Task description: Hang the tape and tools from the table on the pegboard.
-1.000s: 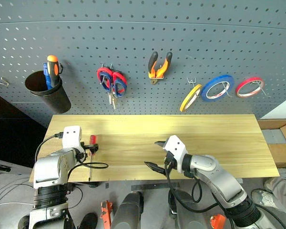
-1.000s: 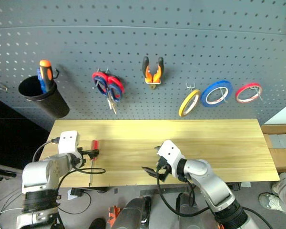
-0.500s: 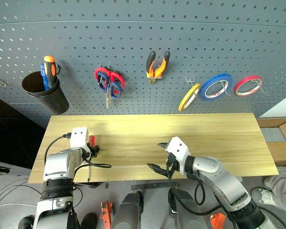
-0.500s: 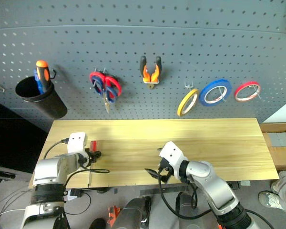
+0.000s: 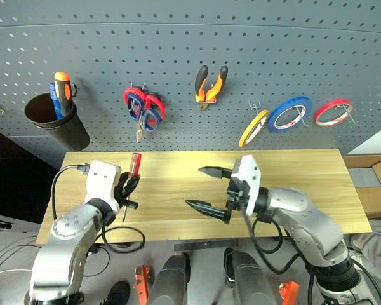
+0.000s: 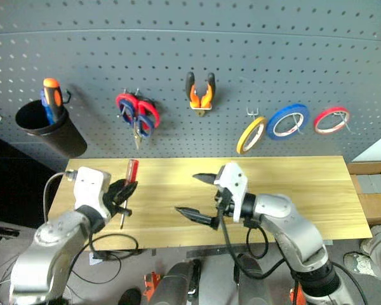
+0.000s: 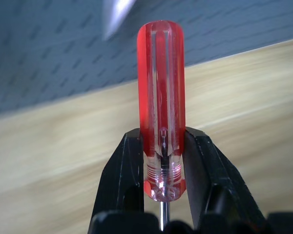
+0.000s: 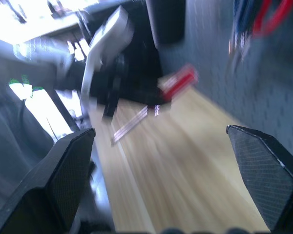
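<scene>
Change: left gripper (image 5: 128, 188), which lay low over the table edge a second ago with its jaws spread around a red clear-handled screwdriver (image 5: 134, 166), has clamped on it and lifted it off the wood; the right arm has risen too.
Screwdriver: red handle up, thin steel shaft hanging down, pinched at the collar between the black fingers (image 7: 121, 171).
Yellow tape ring: (image 5: 254, 128) already on a hook of the dark grey perforated pegboard (image 5: 178, 57), beside the blue tape ring (image 5: 289, 114) and red tape ring (image 5: 333, 112).
Orange-and-black pliers: (image 5: 211, 85) hung above the table's middle.
Blue-handled scissors: (image 5: 145, 112) hung together with a red-handled pair.
Right gripper: (image 5: 207, 190) jaws spread wide, grasping nothing, hovering over the light wooden table (image 5: 305, 171).
Black cup: (image 5: 57, 119) on the board at left, holding an orange-handled tool.
Meaning: the screwdriver looks like the last loose item; judging by the cup, it probably goes there.
</scene>
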Action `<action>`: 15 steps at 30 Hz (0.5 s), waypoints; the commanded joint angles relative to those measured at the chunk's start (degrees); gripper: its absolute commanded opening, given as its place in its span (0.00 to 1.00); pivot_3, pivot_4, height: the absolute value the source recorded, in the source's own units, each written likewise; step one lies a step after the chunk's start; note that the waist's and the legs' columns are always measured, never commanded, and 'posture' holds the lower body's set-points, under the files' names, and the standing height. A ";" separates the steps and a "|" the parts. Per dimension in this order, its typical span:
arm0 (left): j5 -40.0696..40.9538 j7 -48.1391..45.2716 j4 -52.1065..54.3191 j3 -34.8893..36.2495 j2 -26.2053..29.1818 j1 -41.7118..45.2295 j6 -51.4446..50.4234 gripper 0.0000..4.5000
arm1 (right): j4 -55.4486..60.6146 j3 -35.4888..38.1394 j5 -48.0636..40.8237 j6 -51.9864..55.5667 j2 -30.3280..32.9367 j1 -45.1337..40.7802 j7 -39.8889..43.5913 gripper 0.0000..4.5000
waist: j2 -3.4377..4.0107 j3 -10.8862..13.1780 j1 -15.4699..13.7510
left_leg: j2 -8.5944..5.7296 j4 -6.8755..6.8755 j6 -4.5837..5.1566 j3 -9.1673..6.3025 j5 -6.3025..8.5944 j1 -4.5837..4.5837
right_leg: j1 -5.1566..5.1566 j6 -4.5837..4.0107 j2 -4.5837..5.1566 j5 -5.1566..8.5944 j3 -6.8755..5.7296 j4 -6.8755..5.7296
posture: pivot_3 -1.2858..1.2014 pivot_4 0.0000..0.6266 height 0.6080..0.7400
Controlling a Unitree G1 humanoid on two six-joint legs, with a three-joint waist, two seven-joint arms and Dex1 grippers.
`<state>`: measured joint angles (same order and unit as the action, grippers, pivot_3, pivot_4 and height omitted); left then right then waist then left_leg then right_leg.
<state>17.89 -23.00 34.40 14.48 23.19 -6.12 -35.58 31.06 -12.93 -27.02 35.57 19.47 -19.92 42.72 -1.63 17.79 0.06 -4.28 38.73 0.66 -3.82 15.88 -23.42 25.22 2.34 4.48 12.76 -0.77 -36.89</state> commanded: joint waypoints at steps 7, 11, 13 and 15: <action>4.05 3.26 1.88 11.42 1.80 11.75 11.30 0.17 | -3.63 7.34 -10.13 -0.30 -5.49 -10.10 -1.46 1.00 | -0.10 -0.12 -1.06 | -0.11 0.11 -0.05 -0.15 -0.05 0.00 | -0.04 -0.04 -0.02 -0.04 -0.17 -0.08 | 0.55 0.44 1.00; 5.78 3.61 -1.45 12.74 3.62 18.50 11.87 0.17 | -6.53 6.72 -9.43 -2.56 -5.32 -11.61 0.53 1.00 | -0.22 -0.40 -1.44 | -0.08 0.11 -0.11 -0.14 -0.09 -0.06 | 0.04 -0.04 -0.09 -0.05 -0.19 -0.11 | 0.55 0.37 1.00; 5.97 3.88 -2.84 13.09 3.88 19.82 12.45 0.17 | -8.00 5.63 -7.77 -4.35 -4.72 -11.90 1.70 1.00 | -0.33 -0.69 -1.45 | -0.07 0.09 -0.12 -0.13 -0.09 -0.06 | 0.04 -0.04 -0.11 -0.05 -0.20 -0.08 | 0.55 0.35 1.00; 6.47 4.08 -4.20 14.06 4.26 21.13 13.22 0.17 | -8.98 5.30 -7.38 -5.42 -4.93 -12.21 2.26 1.00 | -0.35 -0.78 -1.35 | -0.07 0.09 -0.13 -0.10 -0.09 -0.06 | 0.05 -0.04 -0.12 -0.05 -0.18 -0.07 | 0.55 0.31 1.00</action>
<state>23.42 -19.38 29.70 26.25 26.43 14.13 -24.36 21.33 -7.24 -34.55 32.27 14.66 -31.22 43.98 -1.99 17.00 -1.29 -4.33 38.83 0.51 -3.89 15.77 -23.48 25.29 2.30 4.34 12.71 -0.91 -36.98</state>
